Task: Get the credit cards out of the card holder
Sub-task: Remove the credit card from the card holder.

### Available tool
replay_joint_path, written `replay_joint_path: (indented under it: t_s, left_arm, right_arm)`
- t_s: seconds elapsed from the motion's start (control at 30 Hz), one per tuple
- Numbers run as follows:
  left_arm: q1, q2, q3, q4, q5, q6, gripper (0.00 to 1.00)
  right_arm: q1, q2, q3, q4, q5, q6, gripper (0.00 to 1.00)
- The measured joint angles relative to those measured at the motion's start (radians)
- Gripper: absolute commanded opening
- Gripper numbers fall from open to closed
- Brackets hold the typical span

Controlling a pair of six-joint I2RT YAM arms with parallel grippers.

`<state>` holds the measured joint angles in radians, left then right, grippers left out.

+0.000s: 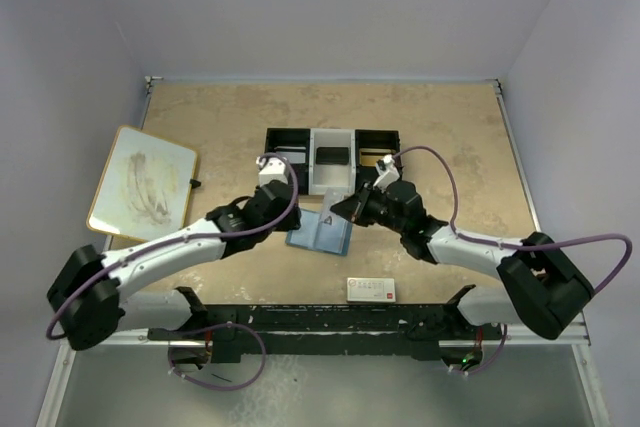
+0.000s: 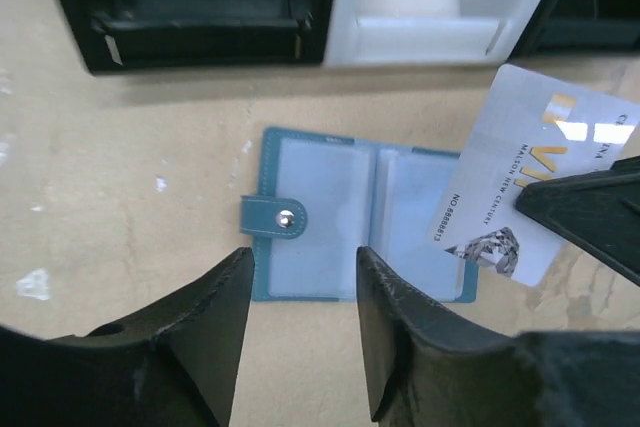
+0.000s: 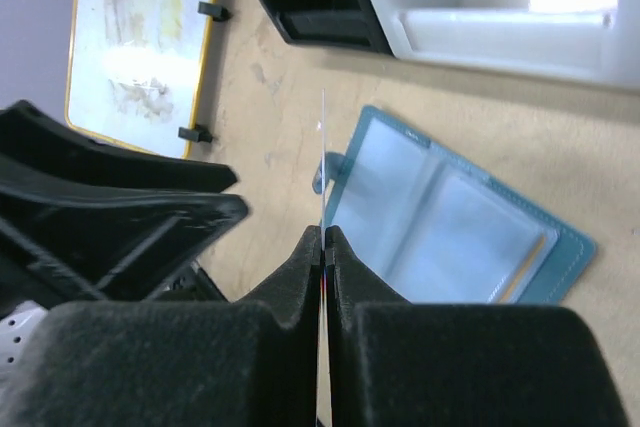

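Now: right gripper (image 3: 323,247) pinches the grey-white card (image 2: 530,167), lifted over the right edge of the card holder (image 2: 330,212). Holder lies open mid-tabletop (image 2: 130,177), long axis crosswise, just ahead of the part-open, empty left gripper (image 2: 303,259); left arm nearer.

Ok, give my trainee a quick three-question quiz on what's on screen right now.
1. True or false: the card holder lies open on the table.
2. Which one grips the pale card? A) left pincer B) right pincer C) neither
3. Fill in: the left pincer hovers open by the holder's snap ____.
Key: 1 true; 2 B; 3 tab.
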<state>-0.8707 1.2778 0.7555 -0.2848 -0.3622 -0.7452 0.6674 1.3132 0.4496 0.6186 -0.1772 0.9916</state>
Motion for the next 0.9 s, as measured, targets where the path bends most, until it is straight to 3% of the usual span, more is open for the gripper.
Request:
replay_joint_path:
  t_s: [0.13, 0.27, 0.37, 0.6, 0.73, 0.9]
  left_arm:
    - [0.007, -0.14, -0.007, -0.054, -0.114, -0.002, 0.61]
    - [0.052, -0.165, -0.003, -0.164, -0.203, 0.026, 0.74]
    - [0.11, -0.16, 0.006, -0.248, -0.229, 0.046, 0.76]
    - [0.463, -0.161, 0.14, -0.344, -0.132, 0.142, 0.78]
    - [0.552, -0.177, 0.171, -0.357, -0.142, 0.193, 0.81]
    - [0.623, -0.3, 0.101, -0.352, -0.228, 0.216, 0.83]
  right_arm:
    - [0.0, 0.002, 0.035, 0.021, 0.003, -0.081, 0.0]
    - [0.0, 0.008, 0.101, 0.021, 0.003, -0.183, 0.0]
    - [0.008, 0.008, 0.148, 0.016, 0.009, -0.271, 0.0]
    - [0.048, 0.019, 0.271, -0.069, 0.063, -0.539, 0.0]
    - [0.068, 0.084, 0.38, -0.121, 0.061, -0.709, 0.0]
    - [0.073, 0.237, 0.58, -0.264, 0.044, -0.885, 0.0]
